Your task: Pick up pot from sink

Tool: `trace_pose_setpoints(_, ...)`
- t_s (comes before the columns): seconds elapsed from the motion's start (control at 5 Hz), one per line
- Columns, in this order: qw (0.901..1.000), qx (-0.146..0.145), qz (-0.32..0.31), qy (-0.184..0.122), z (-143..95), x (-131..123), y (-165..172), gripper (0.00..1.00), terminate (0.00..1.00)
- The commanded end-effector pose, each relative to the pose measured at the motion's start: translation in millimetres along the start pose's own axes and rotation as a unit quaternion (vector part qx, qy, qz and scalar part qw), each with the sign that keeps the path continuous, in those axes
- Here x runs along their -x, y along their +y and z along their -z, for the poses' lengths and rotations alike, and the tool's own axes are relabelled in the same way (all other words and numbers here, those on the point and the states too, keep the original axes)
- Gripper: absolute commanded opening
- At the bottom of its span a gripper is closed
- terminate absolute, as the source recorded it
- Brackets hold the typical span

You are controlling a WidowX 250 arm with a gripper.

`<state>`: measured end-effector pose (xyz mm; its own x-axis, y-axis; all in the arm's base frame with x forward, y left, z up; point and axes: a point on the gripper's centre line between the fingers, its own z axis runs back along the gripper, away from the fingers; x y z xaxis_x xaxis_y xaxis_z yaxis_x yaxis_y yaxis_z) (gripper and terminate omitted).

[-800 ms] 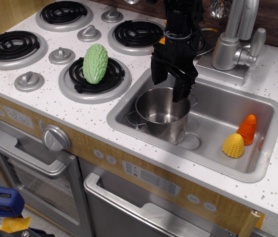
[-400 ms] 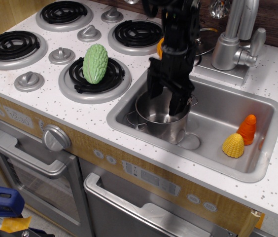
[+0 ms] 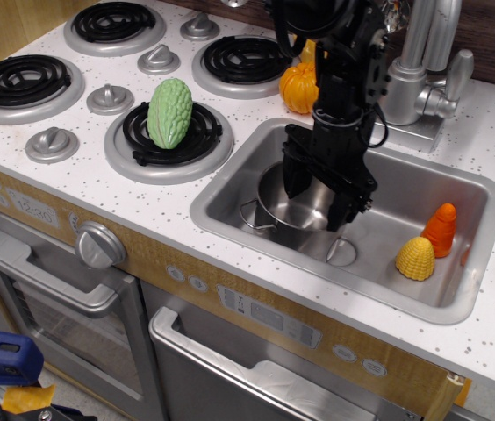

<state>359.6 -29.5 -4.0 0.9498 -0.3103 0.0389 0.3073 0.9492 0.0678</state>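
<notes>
The shiny steel pot stands in the left half of the brushed-metal sink, with a wire loop handle showing at its front left. My black gripper reaches down into the sink over the pot's right side. Its jaws are spread open. One finger is low inside the pot. The other finger is at or just outside the pot's right rim. The fingers hide the pot's right rim and right handle. I cannot tell whether a finger touches the rim.
A yellow corn toy and an orange carrot toy lie at the sink's right end. The drain is in front of the gripper. A faucet stands behind the sink, an orange pumpkin beside it. A green gourd rests on a burner.
My gripper has moved down and to the right, from above the pot's rim to deep in the sink at the pot's right side. The pumpkin behind it is now uncovered.
</notes>
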Motion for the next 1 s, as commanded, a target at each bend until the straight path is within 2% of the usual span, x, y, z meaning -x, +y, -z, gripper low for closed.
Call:
trace_pose_setpoints(0.0, 0.9986, -0.018, 0.003, -0.050, -26.6, -13.5, 4.5, 1.00, 0.00)
trace_pose_setpoints(0.2, 0.9992, -0.004, 0.011, -0.037, -33.1, -19.0, 12.3, 1.00, 0.00)
trace_pose_setpoints(0.8, 0.9980, 0.016, 0.008, -0.061, -8.0, -13.3, 10.8, 1.00, 0.00)
